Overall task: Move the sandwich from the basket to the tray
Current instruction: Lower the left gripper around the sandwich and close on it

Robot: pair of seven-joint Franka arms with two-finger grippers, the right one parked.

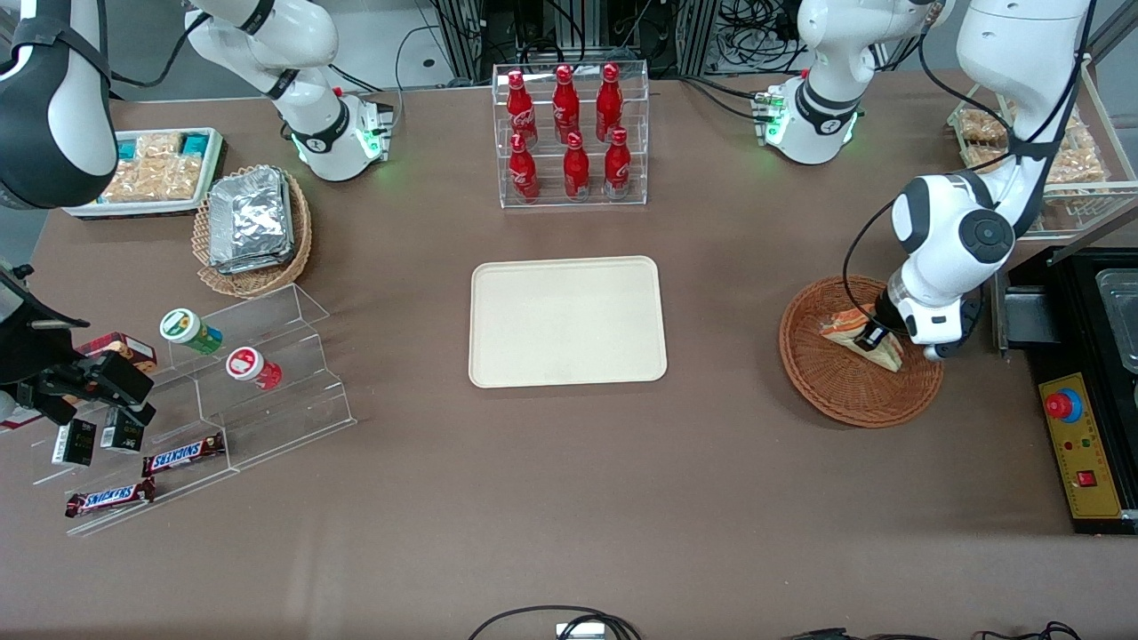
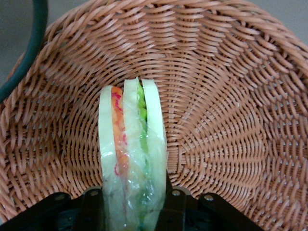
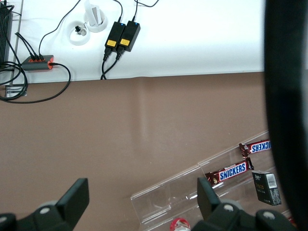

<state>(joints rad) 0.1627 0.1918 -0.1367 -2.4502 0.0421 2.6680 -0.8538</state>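
The sandwich (image 1: 846, 322), a clear-wrapped wedge with pale bread and orange and green layers, is inside the reddish-brown wicker basket (image 1: 845, 400) toward the working arm's end of the table. My left gripper (image 1: 876, 342) reaches down into the basket and is shut on the sandwich. In the left wrist view the sandwich (image 2: 132, 139) stands on edge between the two black fingers (image 2: 174, 202), which press against its bread faces, with the basket weave (image 2: 226, 120) close all around. The cream tray (image 1: 567, 322) lies bare at the table's middle, well apart from the basket.
A clear rack of red bottles (image 1: 569, 133) stands farther from the camera than the tray. A black control box with a red button (image 1: 1080, 444) sits beside the basket. A tan basket of foil packets (image 1: 253, 227) and an acrylic step shelf (image 1: 258, 373) lie toward the parked arm's end.
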